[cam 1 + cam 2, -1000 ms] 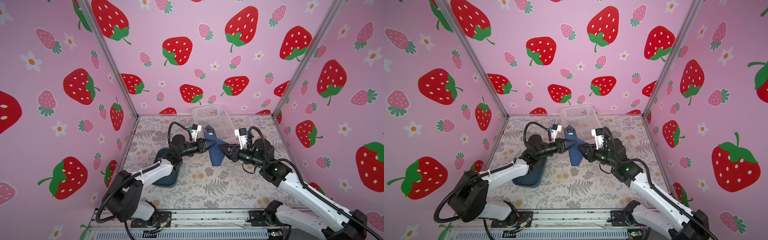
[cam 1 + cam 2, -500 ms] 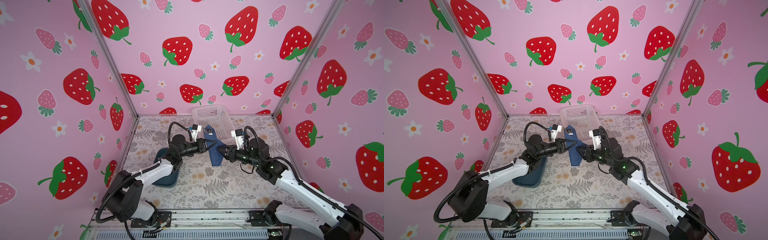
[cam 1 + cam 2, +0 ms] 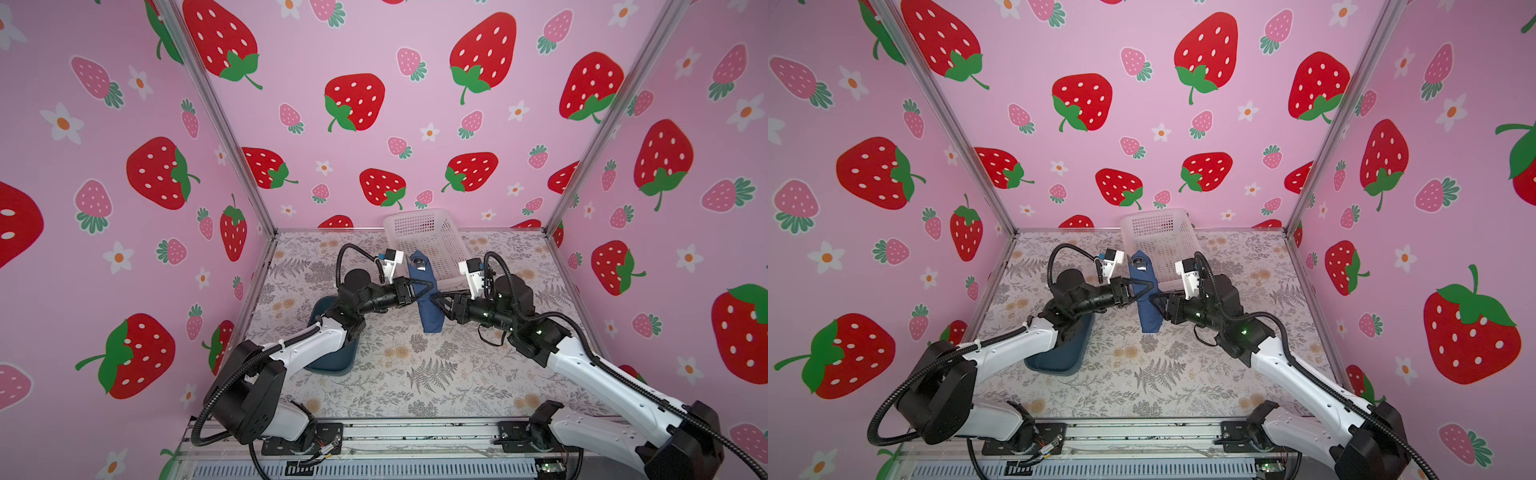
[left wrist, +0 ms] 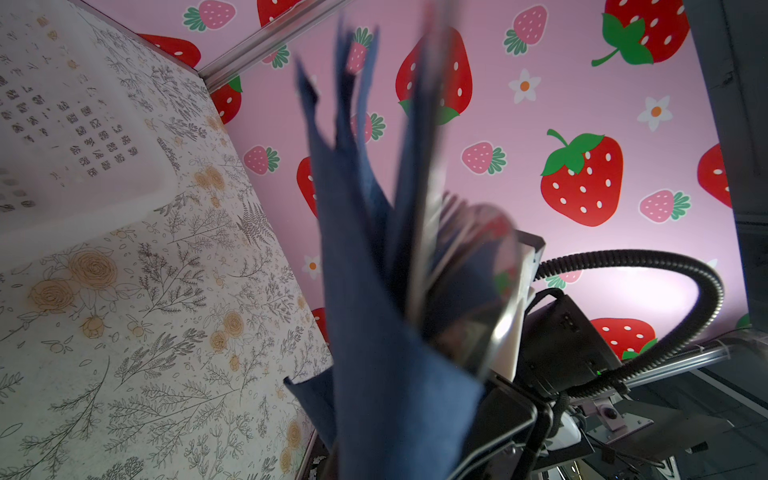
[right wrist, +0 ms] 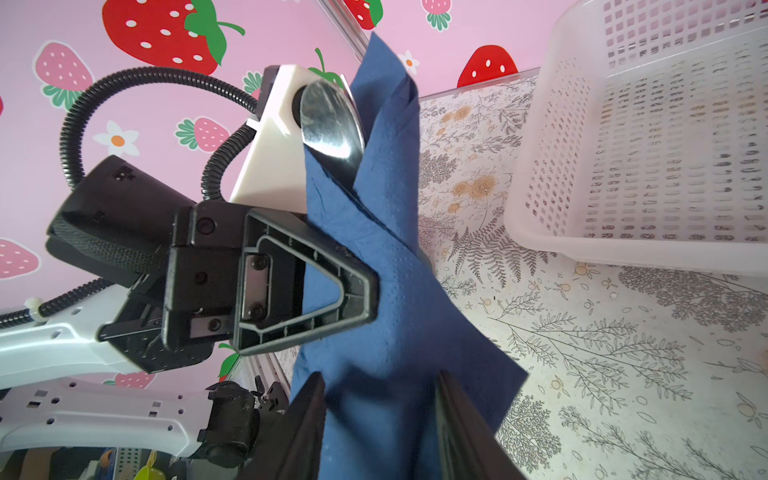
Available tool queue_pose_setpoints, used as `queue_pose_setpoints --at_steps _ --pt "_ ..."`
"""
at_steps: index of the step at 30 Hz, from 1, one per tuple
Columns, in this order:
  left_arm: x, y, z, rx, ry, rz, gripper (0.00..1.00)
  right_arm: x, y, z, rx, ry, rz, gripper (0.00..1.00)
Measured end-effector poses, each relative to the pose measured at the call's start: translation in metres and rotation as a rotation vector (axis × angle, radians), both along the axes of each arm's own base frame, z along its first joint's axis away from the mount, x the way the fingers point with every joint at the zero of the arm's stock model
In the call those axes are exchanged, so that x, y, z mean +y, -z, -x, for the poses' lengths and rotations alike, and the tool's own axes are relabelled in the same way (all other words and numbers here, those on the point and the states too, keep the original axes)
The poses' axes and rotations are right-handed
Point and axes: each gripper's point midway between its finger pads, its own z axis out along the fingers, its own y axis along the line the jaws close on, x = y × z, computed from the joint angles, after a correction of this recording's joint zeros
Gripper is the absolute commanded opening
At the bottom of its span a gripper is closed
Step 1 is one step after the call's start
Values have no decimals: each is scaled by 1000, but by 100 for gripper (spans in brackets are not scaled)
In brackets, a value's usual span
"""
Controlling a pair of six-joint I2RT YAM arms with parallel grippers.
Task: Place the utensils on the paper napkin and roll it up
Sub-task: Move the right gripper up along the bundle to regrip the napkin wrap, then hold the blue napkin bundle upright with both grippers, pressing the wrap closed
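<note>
Top views high, looking down, wrist views close, sharing paper napkin (image 5: 395,291)

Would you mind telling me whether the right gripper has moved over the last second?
Yes. In a top view the right gripper has shifted left against the white basket, closer to the rolled paper napkin.

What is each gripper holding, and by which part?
The left gripper pinches the rolled paper napkin, utensils inside, around its middle. The right gripper straddles its lower end; whether it grips cannot be told.
</note>
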Motion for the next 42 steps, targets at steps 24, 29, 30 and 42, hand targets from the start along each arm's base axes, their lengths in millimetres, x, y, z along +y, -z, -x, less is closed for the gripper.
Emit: queue_pose_setpoints --at_steps 24,29,30,42 --pt "0 -4 5 -3 18 6 7 17 -7 22 15 -166 -88 47" --pt "2 -12 8 -18 19 17 7 19 -8 23 12 -177 -97 49" --pt "2 -13 9 -20 19 18 7 19 -8 23 14 -176 -97 50" --pt "3 -17 12 -26 27 20 7 22 -14 31 16 -229 -139 38"
